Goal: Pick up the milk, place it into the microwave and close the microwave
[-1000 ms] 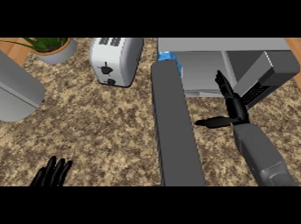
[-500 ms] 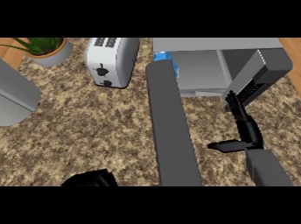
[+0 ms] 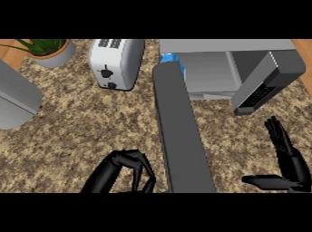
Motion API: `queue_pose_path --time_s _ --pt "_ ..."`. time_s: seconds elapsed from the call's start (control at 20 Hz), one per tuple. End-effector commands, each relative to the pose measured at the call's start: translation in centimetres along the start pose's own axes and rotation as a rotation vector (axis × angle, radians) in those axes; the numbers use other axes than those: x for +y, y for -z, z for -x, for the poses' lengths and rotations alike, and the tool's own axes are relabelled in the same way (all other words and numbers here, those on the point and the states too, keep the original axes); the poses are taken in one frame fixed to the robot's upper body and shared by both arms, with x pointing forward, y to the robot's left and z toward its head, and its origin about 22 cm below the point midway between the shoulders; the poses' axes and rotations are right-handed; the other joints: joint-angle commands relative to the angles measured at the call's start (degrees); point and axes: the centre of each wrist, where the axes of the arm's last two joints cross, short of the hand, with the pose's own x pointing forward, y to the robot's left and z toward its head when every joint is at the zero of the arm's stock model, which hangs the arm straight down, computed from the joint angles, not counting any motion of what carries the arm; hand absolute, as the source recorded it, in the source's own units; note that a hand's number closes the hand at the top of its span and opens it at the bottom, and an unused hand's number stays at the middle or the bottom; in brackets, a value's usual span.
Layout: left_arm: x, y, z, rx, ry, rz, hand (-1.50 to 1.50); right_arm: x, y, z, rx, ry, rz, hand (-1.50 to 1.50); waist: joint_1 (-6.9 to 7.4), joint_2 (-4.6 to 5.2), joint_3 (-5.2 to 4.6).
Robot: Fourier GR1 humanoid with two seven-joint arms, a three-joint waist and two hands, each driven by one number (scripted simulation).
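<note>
**A:** From the head view, where does the job stand?

**B:** You're at the closing step, as I judge it. The microwave (image 3: 216,68) sits at the top of the tabletop (image 3: 85,122), and its door (image 3: 182,131) is swung wide, running down the middle of the view as a long grey slab. The milk (image 3: 170,59) shows only as a sliver of blue at the cavity's left edge, just behind the door's hinge end. You can read it as inside, though most of it is hidden.

**A:** And your hands?

**B:** Your right hand (image 3: 289,165) is low on the right, fingers straight and apart, thumb out to the side, holding nothing, well apart from the door. Your left hand (image 3: 122,174) is at the lower edge, just left of the door's free end, fingers curled with nothing in them. Whether it touches the door, you cannot tell.

**A:** What does the next move call for?

**B:** Likely a push on the door's free end, swinging it round toward the cavity. Your left hand is the nearer one. Mind the toaster (image 3: 115,63) and the plant (image 3: 48,50) to the left; both sit clear of the door's arc, I'd judge.
</note>
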Motion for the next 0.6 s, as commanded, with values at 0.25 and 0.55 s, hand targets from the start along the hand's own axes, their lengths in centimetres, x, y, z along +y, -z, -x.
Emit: queue_pose_path --time_s 0.25,0.55 --pt "-3.4 5.4 5.0 0.15 0.129 0.277 1.5 -3.0 -4.7 -3.7 -0.013 -0.059 0.049 -1.5 0.03 0.32 0.02" --pt "-6.8 8.0 6.7 0.119 0.096 0.362 1.5 -5.8 -3.4 -5.5 -0.09 -0.015 0.049 -1.5 -0.63 0.64 0.03"
